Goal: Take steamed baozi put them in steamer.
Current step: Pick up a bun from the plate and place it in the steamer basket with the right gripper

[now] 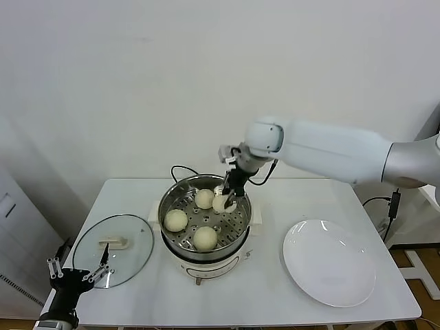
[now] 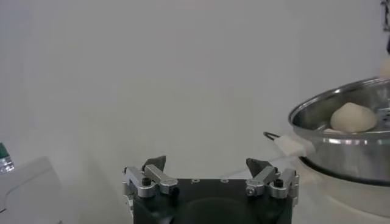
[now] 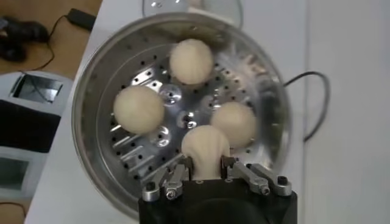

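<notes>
**Fourth bun held inside the steamer, three already on its floor**

Far left of the steamer [image 1: 204,223], the left gripper [image 1: 77,273] is held well above the table at its front corner, its fingers spread wide and holding nothing. Just beside it, between it and the steamer, the round glass lid [image 1: 113,249] lies flat with its cream handle up.

The steamer stands on its white base [image 1: 213,265] at the middle of the table, a black cord [image 1: 180,169] looping out behind it. Three steamed baozi rest on the perforated floor: one on the steamer's left side [image 1: 176,220], one at its front [image 1: 205,237], one toward its back [image 1: 203,199].

The right gripper [image 1: 227,203] reaches down into the steamer's back right part, its fingers pinched narrowly on a fourth bun [image 3: 206,147]. That bun is squeezed taller between the fingers; whether its underside touches the floor is hard to say from the right wrist view.

Right of the steamer, well apart from it, a flat white plate [image 1: 330,262] lies on the table.
</notes>
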You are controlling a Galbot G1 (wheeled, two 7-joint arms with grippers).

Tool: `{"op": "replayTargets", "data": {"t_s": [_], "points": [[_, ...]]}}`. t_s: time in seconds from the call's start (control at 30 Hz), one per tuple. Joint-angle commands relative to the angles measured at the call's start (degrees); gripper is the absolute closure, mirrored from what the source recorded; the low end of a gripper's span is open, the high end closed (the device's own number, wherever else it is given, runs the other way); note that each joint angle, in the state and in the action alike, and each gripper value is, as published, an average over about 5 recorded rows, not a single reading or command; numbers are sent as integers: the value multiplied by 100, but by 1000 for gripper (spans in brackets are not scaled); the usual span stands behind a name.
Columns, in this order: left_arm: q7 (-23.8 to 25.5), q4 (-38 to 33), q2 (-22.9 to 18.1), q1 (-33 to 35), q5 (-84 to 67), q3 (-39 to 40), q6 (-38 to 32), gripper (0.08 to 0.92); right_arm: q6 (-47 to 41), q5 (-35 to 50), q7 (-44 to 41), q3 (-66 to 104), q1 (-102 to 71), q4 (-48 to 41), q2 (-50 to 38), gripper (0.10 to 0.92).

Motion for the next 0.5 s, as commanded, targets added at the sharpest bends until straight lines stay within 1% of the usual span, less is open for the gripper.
{"op": "replayTargets", "data": {"t_s": [0.03, 0.17, 0.33, 0.5], "points": [[2, 78, -192, -31, -18, 8, 0, 177, -243, -216, 400, -252, -285, 154, 113, 689], [1, 98, -168, -60, -17, 11, 16, 177, -235, -235, 513, -205, -318, 77, 121, 676], [0, 111, -144, -89, -17, 13, 28, 177, -230, -244, 589, -200, -329, 43, 142, 620], [-4, 136, -168, -97, -13, 17, 18, 177, -236, -271, 615, -220, -296, 62, 111, 592]]}}
